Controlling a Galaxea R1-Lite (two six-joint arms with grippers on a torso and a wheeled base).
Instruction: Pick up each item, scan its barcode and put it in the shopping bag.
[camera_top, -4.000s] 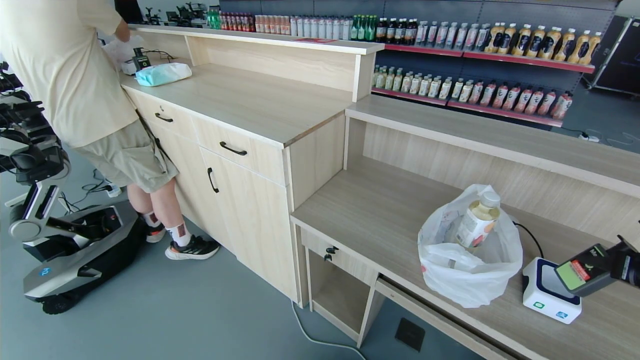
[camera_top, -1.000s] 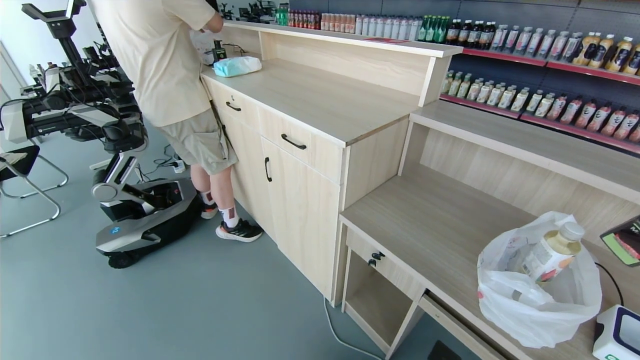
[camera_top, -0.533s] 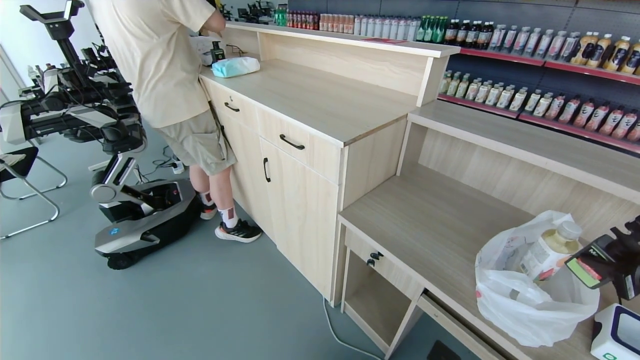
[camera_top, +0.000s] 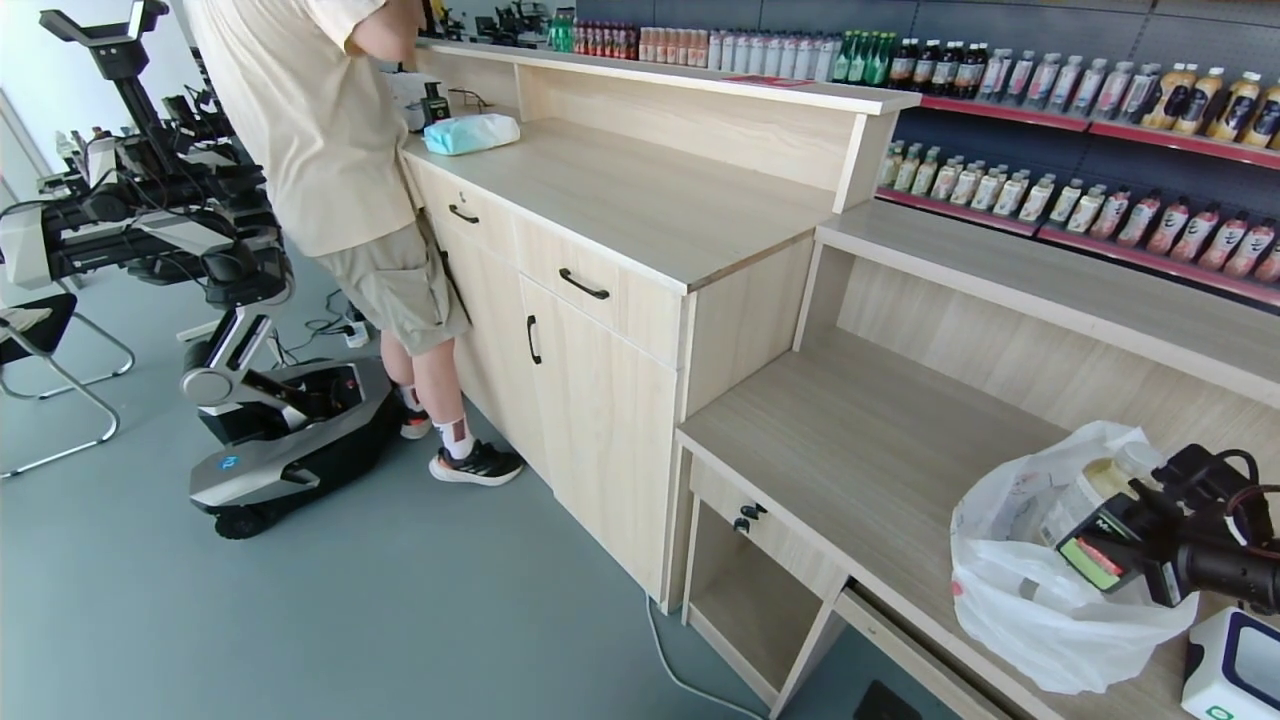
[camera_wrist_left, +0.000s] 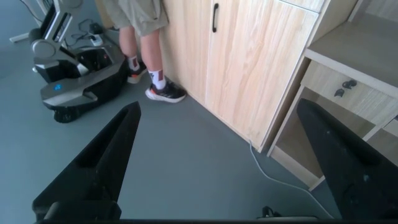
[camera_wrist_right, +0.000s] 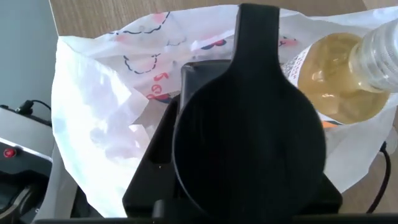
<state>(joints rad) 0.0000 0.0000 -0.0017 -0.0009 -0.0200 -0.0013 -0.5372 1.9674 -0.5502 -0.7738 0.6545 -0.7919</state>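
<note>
R gripper (camera_top: 1120, 552) clamped on dark box (camera_top: 1090, 550), over shopping bag (camera_top: 1010, 610) mouth. Box long axis approx level, label end twd robot's left, just beside bottle (camera_top: 1095, 482) in bag. L gripper (camera_wrist_left: 217, 104) fingers wide apart, holding nothing.

Over on the far side, a long pale wooden counter (camera_top: 640, 200) runs back, and a light blue packet (camera_top: 472, 132) lies on its top near the far end. Black handles (camera_top: 585, 285) sit on its drawers and cupboard door. Lower down, a wooden desk (camera_top: 880, 440) joins it, with a key in the small drawer (camera_top: 748, 516). Behind, red-edged shelves (camera_top: 1040, 230) carry rows of bottles (camera_top: 1000, 190). On the grey floor (camera_top: 300, 600), a second wheeled robot (camera_top: 280, 430) stands parked, a chair (camera_top: 60, 390) beside it, and a white cable (camera_top: 680, 675) trails out from under the desk.
</note>
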